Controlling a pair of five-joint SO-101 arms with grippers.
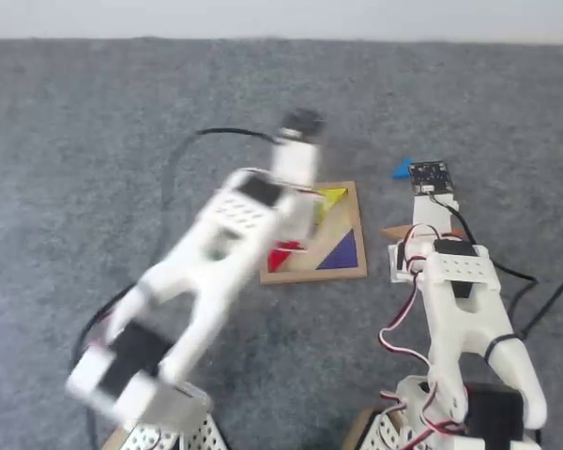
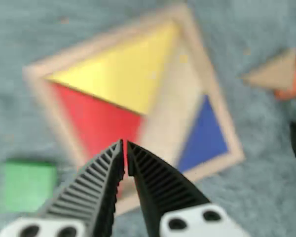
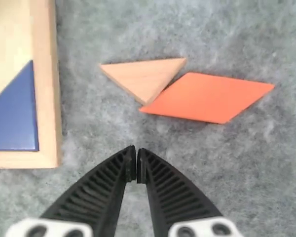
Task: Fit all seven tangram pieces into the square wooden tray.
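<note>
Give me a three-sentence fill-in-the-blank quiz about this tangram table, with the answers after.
1. The green square lies ____ the tray.
2. The plain wooden triangle touches the ____ parallelogram.
3. On the right gripper, the jaws are ____.
Missing words: outside; orange; shut.
</note>
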